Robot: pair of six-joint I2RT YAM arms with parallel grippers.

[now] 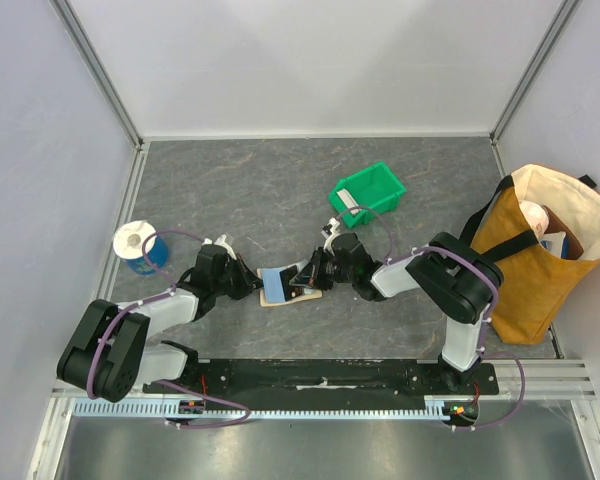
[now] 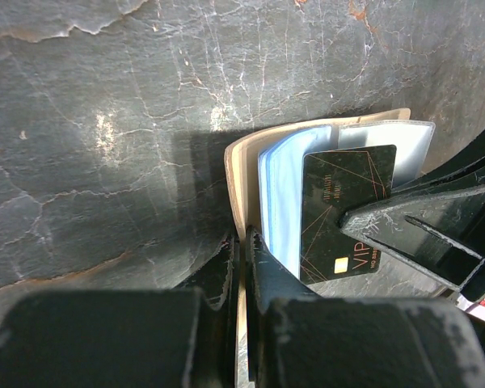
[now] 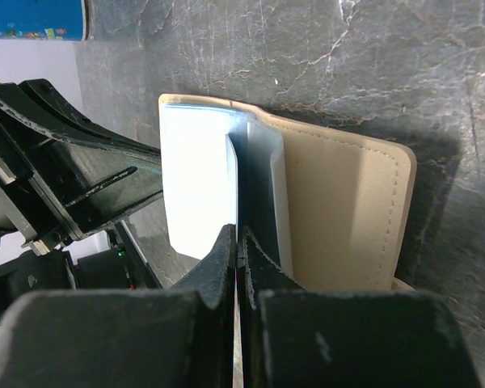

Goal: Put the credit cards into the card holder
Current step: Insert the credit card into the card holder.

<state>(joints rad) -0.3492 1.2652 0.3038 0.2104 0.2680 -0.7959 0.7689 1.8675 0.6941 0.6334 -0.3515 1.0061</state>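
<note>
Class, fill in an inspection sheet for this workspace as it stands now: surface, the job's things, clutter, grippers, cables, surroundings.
Surface: dark grey marbled table.
Job's things: the tan card holder lies open with a light blue card in it. A dark VIP card is at its pockets; how far in cannot be told.
Clutter: green bin with something white inside; blue canister; tan tote bag.
Grippers: left gripper shut on the card holder's edge; right gripper shut on the dark VIP card.
Cables: purple cables run along both arms.
Surroundings: white enclosure walls with metal frame posts.
</note>
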